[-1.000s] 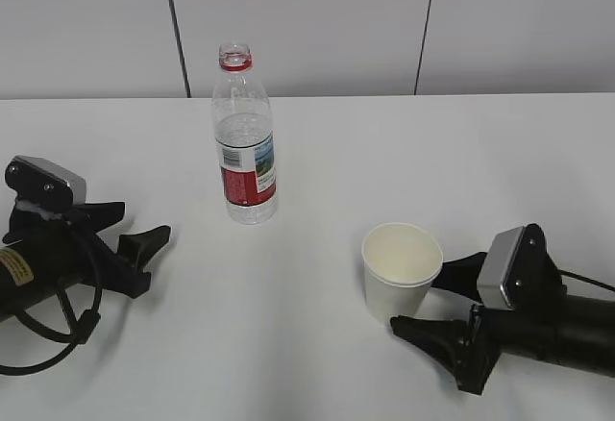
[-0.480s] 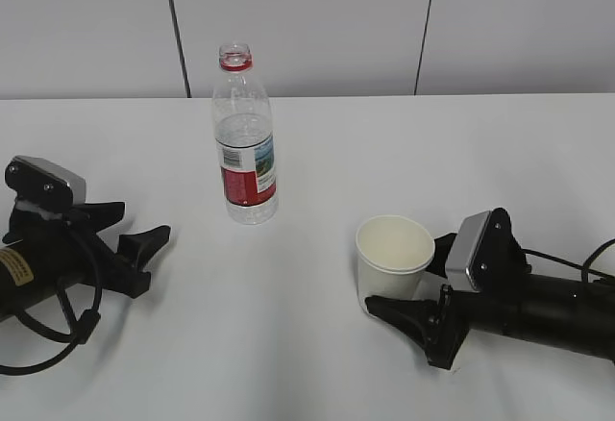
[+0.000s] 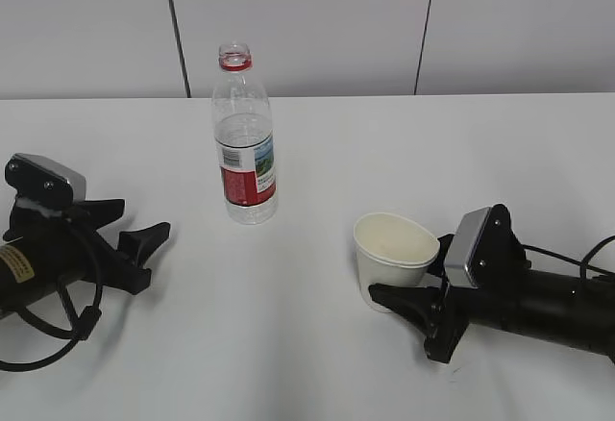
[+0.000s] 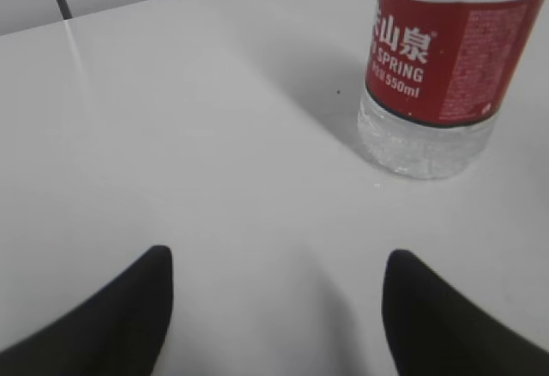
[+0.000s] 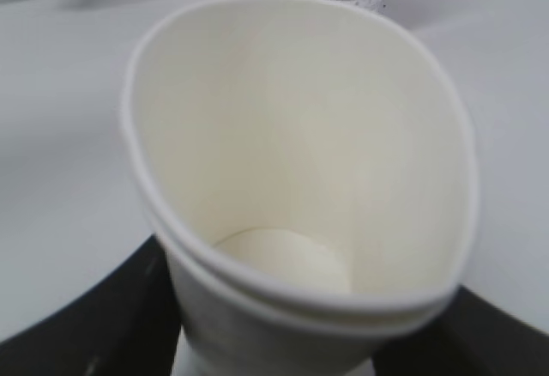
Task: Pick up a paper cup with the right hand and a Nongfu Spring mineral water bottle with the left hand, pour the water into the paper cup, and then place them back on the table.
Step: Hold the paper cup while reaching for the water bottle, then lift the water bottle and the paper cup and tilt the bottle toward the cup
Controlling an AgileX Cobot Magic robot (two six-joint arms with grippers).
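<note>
Paper cup point(image 3: 394, 260) now squeezed oval in my right tool point(image 3: 408, 291) since a second ago, grasp made; left tool point(image 3: 135, 248) open, short of bottle point(image 3: 245, 142).

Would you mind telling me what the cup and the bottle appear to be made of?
The paper cup looks like thin matte off-white paper: it has a rolled rim, and its mouth is squeezed into an oval between the right gripper fingers. The bottle appears to be clear glossy plastic, with water visible through it, a textured base and a shiny red printed label, probably film.
</note>
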